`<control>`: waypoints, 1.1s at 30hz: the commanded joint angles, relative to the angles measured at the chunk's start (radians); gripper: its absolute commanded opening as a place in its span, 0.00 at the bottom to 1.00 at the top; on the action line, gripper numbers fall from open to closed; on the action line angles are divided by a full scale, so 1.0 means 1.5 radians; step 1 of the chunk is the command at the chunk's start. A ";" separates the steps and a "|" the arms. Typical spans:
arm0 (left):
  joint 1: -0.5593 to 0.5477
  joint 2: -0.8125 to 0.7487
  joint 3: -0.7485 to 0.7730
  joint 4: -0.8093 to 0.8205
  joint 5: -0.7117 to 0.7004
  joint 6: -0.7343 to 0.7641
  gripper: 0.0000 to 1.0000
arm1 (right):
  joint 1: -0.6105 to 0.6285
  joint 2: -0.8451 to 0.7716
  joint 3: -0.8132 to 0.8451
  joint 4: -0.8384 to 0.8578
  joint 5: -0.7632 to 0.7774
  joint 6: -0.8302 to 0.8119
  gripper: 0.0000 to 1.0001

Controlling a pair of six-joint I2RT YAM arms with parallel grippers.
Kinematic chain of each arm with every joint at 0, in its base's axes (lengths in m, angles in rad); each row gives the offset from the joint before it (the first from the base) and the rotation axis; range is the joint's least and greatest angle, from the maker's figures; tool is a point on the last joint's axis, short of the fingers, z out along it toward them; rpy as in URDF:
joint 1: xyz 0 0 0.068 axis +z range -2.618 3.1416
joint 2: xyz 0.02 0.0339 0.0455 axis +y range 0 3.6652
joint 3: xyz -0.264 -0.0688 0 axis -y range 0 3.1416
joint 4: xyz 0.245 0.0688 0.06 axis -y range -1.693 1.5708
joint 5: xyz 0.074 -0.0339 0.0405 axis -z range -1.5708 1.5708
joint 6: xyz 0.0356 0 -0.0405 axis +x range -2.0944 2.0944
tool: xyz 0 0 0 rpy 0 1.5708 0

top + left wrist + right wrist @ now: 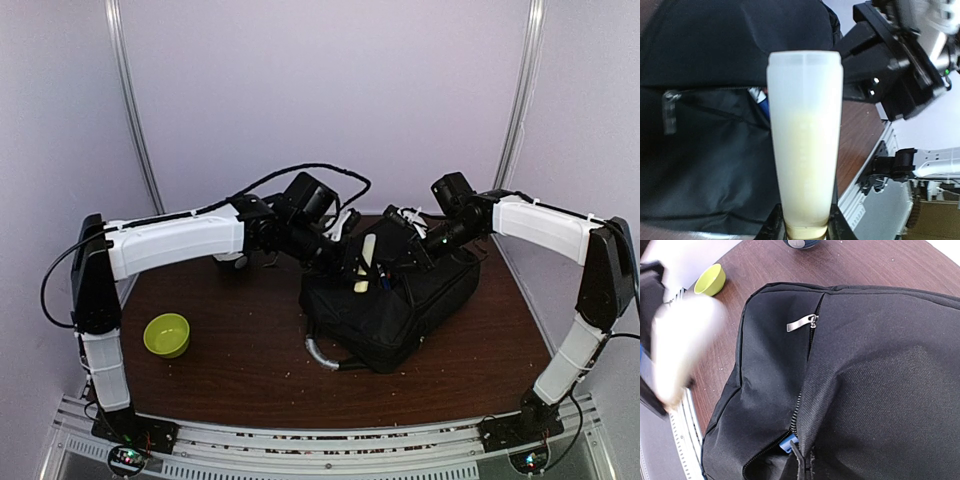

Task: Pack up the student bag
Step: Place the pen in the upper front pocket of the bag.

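The student bag is large, black and soft, and lies right of centre on the brown table with its grey handle toward the front. My left gripper is shut on the base of a cream-white plastic tube and holds it above the bag's left end. The bag's zipper opening is parted, and something blue shows inside. My right gripper is over the bag's top. Its fingertips are hidden by the raised fabric edge, which it seems to pinch.
A lime-green bowl stands at the front left of the table and also shows in the right wrist view. A dark object with a pale patch sits at the back left of the table. A silver zipper pull lies on the bag's front pocket.
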 commanded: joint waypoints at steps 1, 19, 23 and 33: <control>0.015 0.056 0.018 0.087 0.116 -0.051 0.18 | -0.002 -0.052 0.004 0.036 -0.032 0.018 0.00; 0.030 0.149 0.028 0.096 0.240 -0.146 0.18 | -0.003 -0.055 0.003 0.043 -0.044 0.026 0.00; 0.034 0.150 0.013 0.101 0.238 -0.151 0.18 | -0.003 -0.052 0.003 0.044 -0.045 0.028 0.00; 0.088 0.214 0.056 0.165 0.167 -0.195 0.18 | 0.001 -0.040 0.005 0.040 -0.051 0.025 0.00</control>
